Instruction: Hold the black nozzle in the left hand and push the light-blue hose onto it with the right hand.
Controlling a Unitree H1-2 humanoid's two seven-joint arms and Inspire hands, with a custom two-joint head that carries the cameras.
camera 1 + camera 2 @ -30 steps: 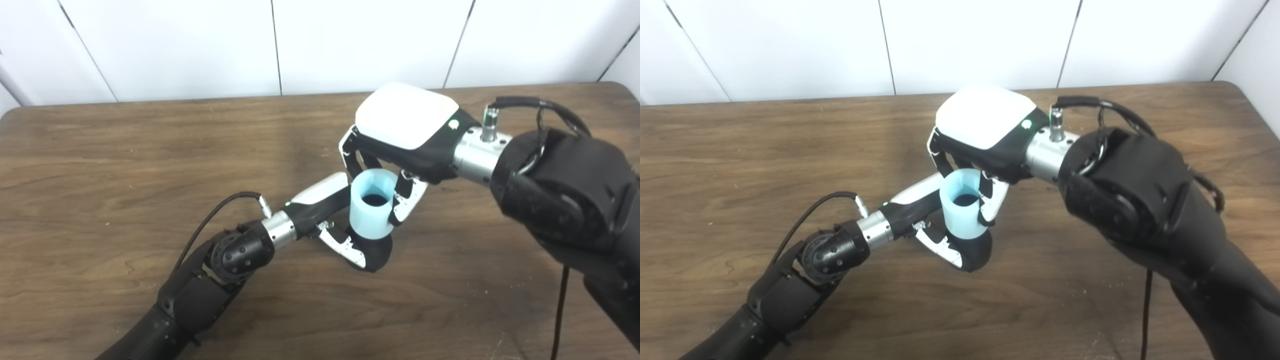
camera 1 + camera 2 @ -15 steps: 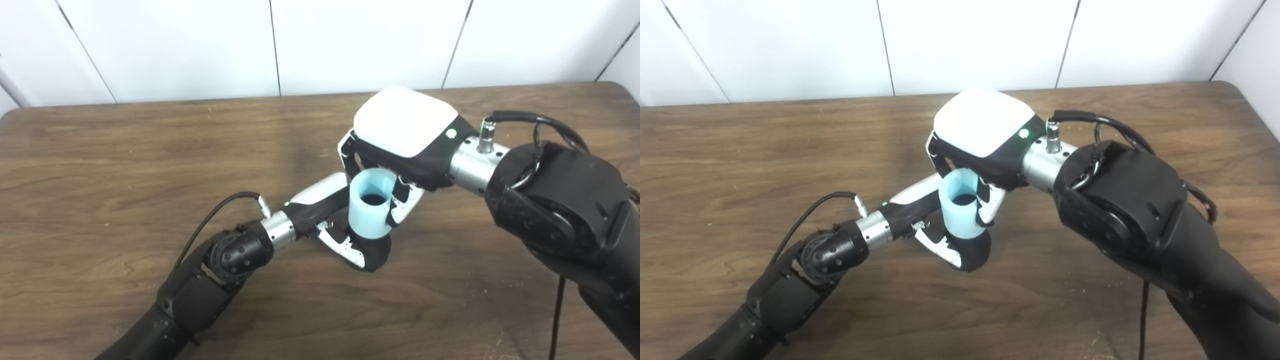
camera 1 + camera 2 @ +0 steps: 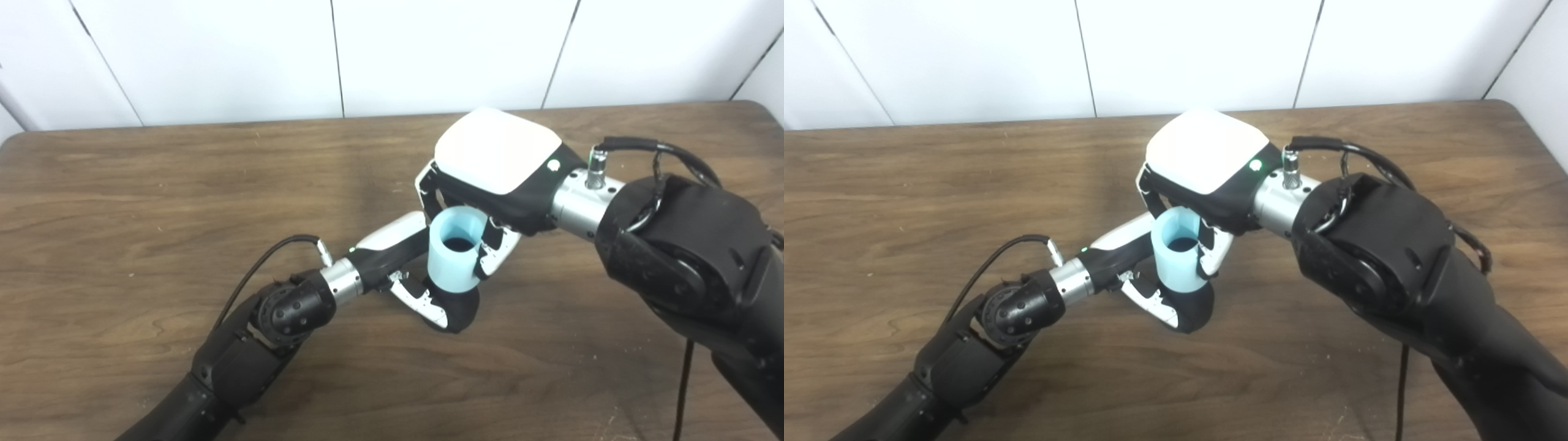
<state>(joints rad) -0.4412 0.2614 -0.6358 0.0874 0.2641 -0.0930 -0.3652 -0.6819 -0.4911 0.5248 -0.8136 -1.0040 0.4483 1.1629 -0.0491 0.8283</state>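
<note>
Now my right hand (image 3: 490, 177) grips the hose (image 3: 453, 248), upright directly above the nozzle (image 3: 462, 303) my left hand (image 3: 410, 269) clasps.

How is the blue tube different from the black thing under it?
The blue hose is pale and see-through-looking; the black nozzle is dark and solid. The hose stands on top with its open end up; the nozzle sits below it. The right hand grips the hose; the left hand holds the nozzle. Both are round and joined together.
</note>
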